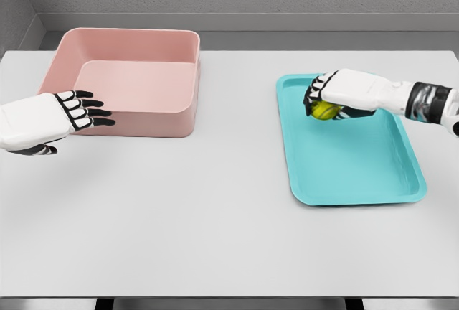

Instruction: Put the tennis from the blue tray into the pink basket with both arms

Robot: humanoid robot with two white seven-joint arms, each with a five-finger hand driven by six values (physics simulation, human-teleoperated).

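Note:
A yellow-green tennis ball (pixel 325 110) lies in the far part of the blue tray (pixel 358 174) on the right of the table. My right hand (pixel 324 98) comes in from the right and covers the ball from above, its fingers curled around it. The pink basket (pixel 125 84) stands at the far left, with nothing visible inside. My left hand (pixel 84 111) hovers in front of the basket's near left corner, fingers stretched out flat and holding nothing.
The white table (pixel 215 217) stretches between basket and tray. Its near edge runs along the bottom of the view, and a grey wall stands behind its far edge.

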